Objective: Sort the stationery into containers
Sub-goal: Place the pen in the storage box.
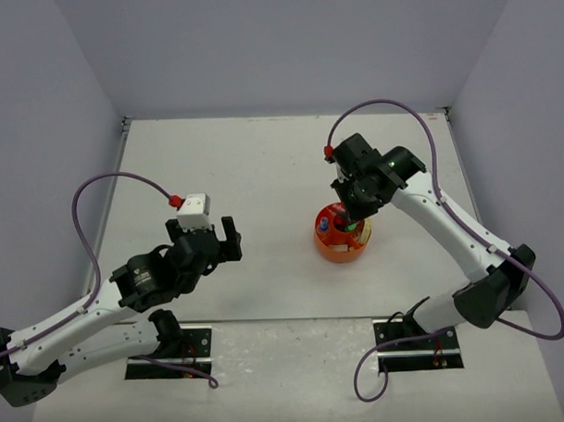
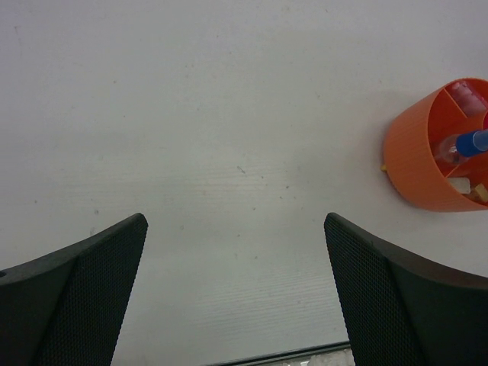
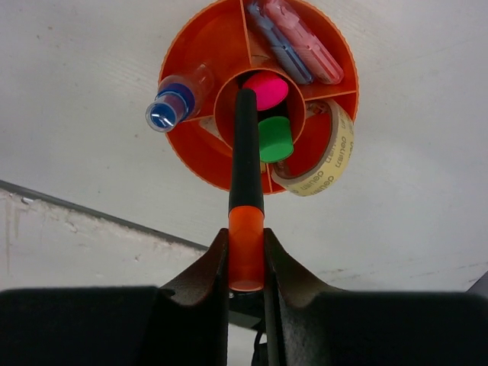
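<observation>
The white counter (image 1: 262, 175) carries one round orange plastic desk organiser (image 1: 334, 253), the reference for all positions below. The left end effector (image 2: 235, 219) hovers well apart from the organiser on the left-arm side, fingers fully spread and holding nothing. The right end effector (image 3: 245, 240) is directly above the organiser, fingers pressed together on the orange cap end of a short black plastic marker (image 3: 245, 152). The marker's far end is at the mouth of the central cup, and whether it has entered cannot be told. A cream tape roll (image 3: 332, 152) stands in an outer compartment, with a blue marker (image 3: 171, 107) in another. A pink cap (image 3: 265, 90) and a green cap (image 3: 274, 137) already occupy the central cup. The marker is judged light, rigid and smooth, so it may pivot or slip. Grip across the cap or upper barrel, and release only once the tip is inside the cup wall.
</observation>
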